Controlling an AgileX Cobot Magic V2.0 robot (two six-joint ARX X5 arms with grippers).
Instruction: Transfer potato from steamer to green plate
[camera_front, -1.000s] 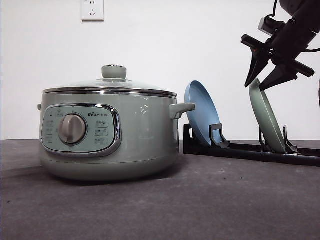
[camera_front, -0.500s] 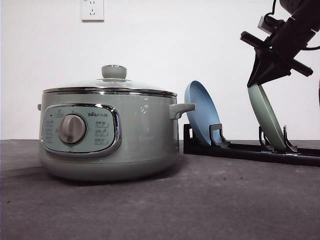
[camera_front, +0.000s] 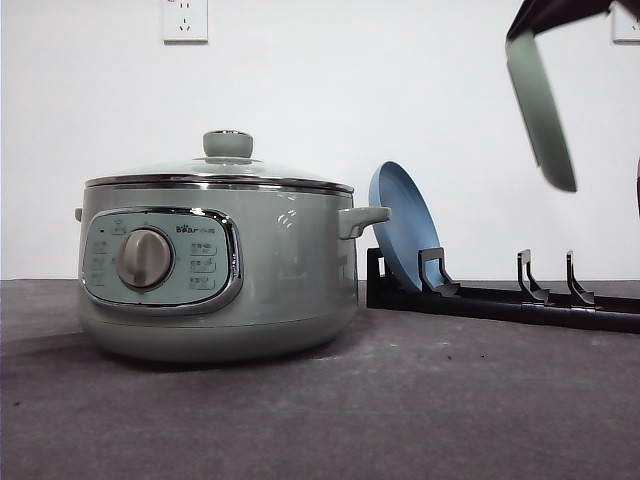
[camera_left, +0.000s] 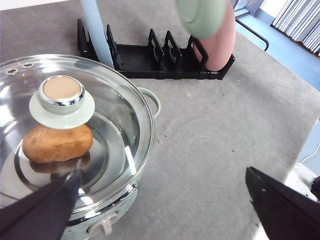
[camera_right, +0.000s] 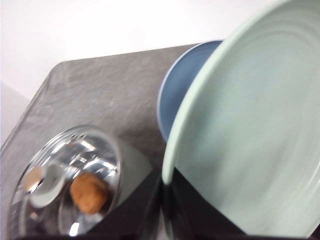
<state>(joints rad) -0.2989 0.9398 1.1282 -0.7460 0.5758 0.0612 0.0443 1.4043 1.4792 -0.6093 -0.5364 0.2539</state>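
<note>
1. Right gripper is clamped on the rim of the wide pale mint-green plate, which we see tilted in the air at the upper right of the front view, clear of the black slotted rack.
2. Our left gripper is spread wide, holding nothing.
3. We see the rounded orange-brown potato inside the round sage-green steamer, under its glass lid.
4. A blue plate leans in the rack on the grey counter.

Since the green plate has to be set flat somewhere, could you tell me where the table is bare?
The widest bare stretch is the grey table in front of the black rack, right of the steamer. The rack's left end is taken, with the blue plate leaning there.
</note>
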